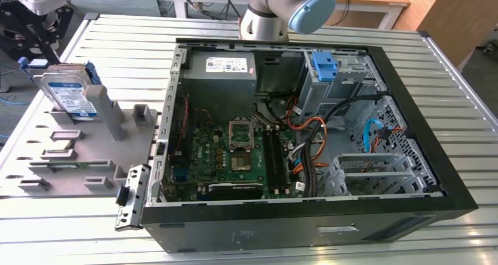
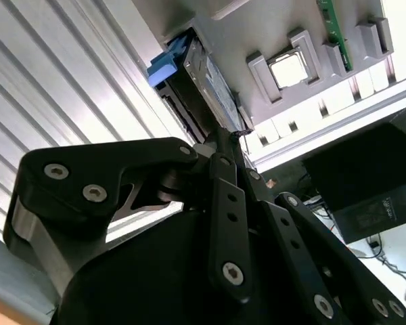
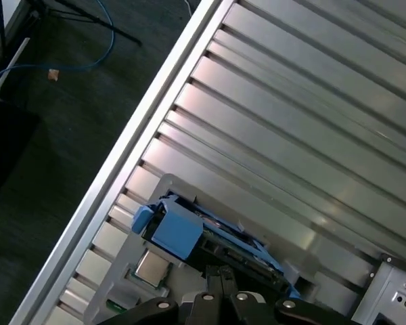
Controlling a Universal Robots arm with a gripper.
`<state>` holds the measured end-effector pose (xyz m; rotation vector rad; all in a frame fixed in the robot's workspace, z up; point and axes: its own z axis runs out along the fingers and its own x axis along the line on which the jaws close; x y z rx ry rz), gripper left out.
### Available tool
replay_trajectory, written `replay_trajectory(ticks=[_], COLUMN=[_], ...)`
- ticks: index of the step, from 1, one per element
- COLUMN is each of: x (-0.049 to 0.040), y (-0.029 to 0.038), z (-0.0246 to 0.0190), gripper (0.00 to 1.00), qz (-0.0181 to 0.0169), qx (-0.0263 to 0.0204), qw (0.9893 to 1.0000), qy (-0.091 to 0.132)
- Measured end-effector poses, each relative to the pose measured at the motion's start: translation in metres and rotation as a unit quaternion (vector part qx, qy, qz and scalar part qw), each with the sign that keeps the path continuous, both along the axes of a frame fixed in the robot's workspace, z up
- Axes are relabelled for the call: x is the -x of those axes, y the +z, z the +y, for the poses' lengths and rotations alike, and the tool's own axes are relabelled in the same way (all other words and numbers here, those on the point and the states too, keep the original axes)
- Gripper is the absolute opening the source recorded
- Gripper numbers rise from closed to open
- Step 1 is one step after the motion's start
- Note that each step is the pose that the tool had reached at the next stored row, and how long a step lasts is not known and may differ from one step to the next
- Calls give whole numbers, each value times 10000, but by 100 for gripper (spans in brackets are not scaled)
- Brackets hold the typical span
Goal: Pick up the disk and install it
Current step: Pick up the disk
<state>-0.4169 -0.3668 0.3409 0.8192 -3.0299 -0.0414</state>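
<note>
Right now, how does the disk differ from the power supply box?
The disk stands on edge in the grey holder outside the computer case; the power supply box sits inside it. The disk has a blue frame; the box is plain grey. Both are rectangular and labelled.

Silver disk [image 1: 69, 93] with white-and-blue label, framed by a blue bracket. Stands on edge, leaning slightly, label facing outward, in a slot of the grey holder [image 1: 78, 160] at the exterior view's left, outside the open case [image 1: 311, 224]. Not yet installed.
</note>
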Motion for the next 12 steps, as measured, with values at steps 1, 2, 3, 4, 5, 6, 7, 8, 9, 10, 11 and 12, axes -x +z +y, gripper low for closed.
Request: replay_trajectory(ticks=[1,2,3,4,5,6,7,8,9,10,11,12], x=[0,0,0,0,0,0,0,0,0,0,0,0], y=[0,-1,-1,-2,-2,-2,-3,-3,-4,-4,-5,-5], z=[0,0,0,0,0,0,0,0,0,0,0,0], gripper=[11,11,11,11,11,11,11,11,11,11,11,11], qz=[0,0,-1,0,0,0,0,0,0,0,0,0], qx=[0,0,0,0,0,0,0,0,0,0,0,0], qw=[10000,9998,9996,9993,9990,9985,9980,9973,9966,9958,9950,9940], qy=[96,185,275,365,455,545,634,733,822,912,1001,1091])
